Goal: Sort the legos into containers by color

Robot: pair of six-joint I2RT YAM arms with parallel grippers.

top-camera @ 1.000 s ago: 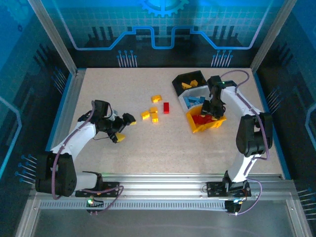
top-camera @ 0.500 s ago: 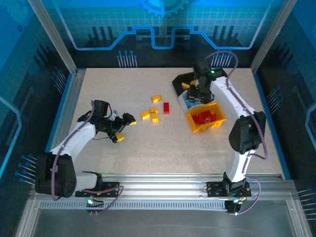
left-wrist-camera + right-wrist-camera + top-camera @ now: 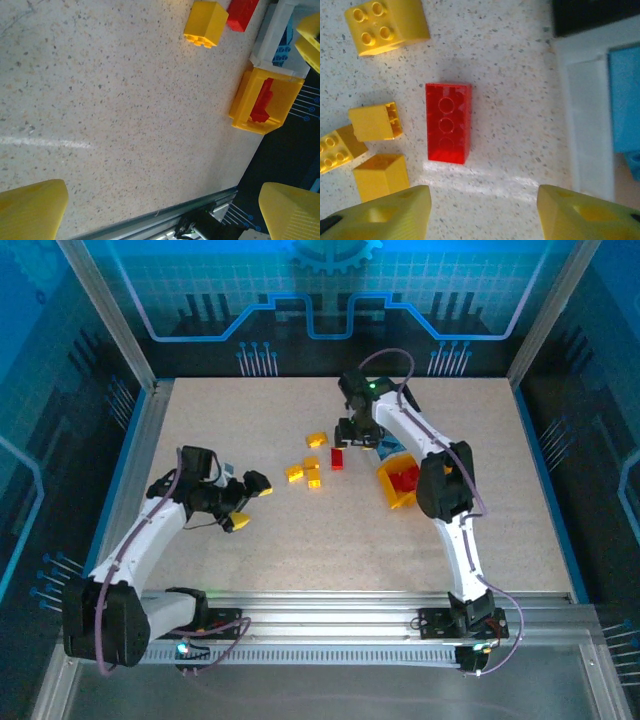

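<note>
The speckled worktop (image 3: 300,570) carries everything. The white bin (image 3: 585,115) sits just beside the right gripper (image 3: 480,212) and has blue legos (image 3: 626,100) inside. The black bin (image 3: 595,15) is past the white one. The yellow bin (image 3: 241,106) is far ahead of the left gripper (image 3: 160,215) and has red legos (image 3: 262,104) in it. The left gripper is wide open, the right one a little over half open, and both hold nothing. One red lego (image 3: 448,123) lies flat, bumps down, just ahead of the right gripper's gap, not touching it. Four yellow legos (image 3: 387,25) lie near it, on the side away from the white bin.
</note>
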